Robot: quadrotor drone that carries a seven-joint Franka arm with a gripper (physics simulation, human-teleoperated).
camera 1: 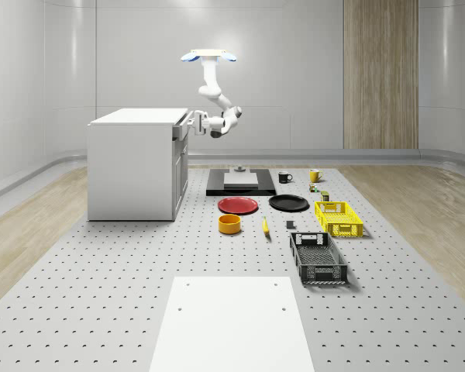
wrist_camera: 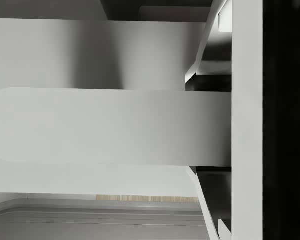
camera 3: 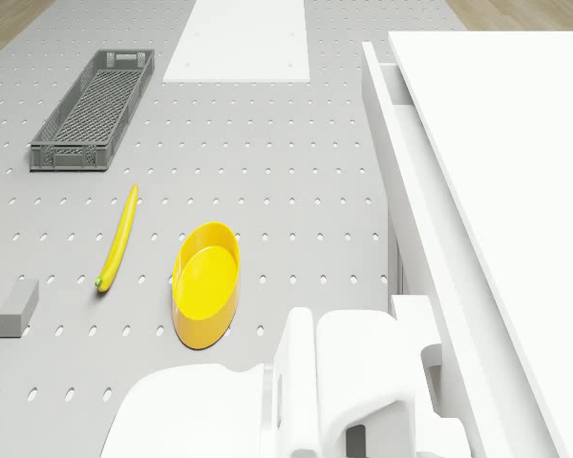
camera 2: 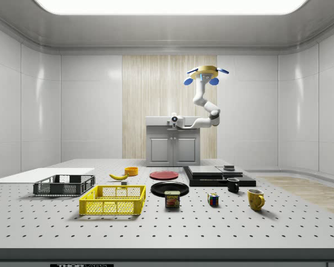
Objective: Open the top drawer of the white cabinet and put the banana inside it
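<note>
The white cabinet [camera 1: 136, 163] stands at the whole-scene view's left on the perforated table [camera 1: 101, 294]. The drone [camera 1: 208, 56] hovers in the air just off the cabinet's drawer side, above the floor between the cabinet and the black slab [camera 1: 240, 186]. Its arm [camera 1: 217, 97] bends down and back toward the cabinet, bringing the gripper [camera 1: 195, 122] to the front of the top drawer [camera 1: 180, 129], which stands slightly proud of the cabinet face. The wrist view shows the drawer handle [wrist_camera: 110, 126] lying across close ahead, between the fingers, though whether they have closed on it cannot be told. The banana [camera 1: 265, 226] lies on the table well apart from the cabinet, just beside the yellow bowl [camera 1: 229, 224]. Judgement: the drawer-opening step is in hand. The next move calls for a firm grip on the handle and a straight pull outward, level with the drawer's travel.
</note>
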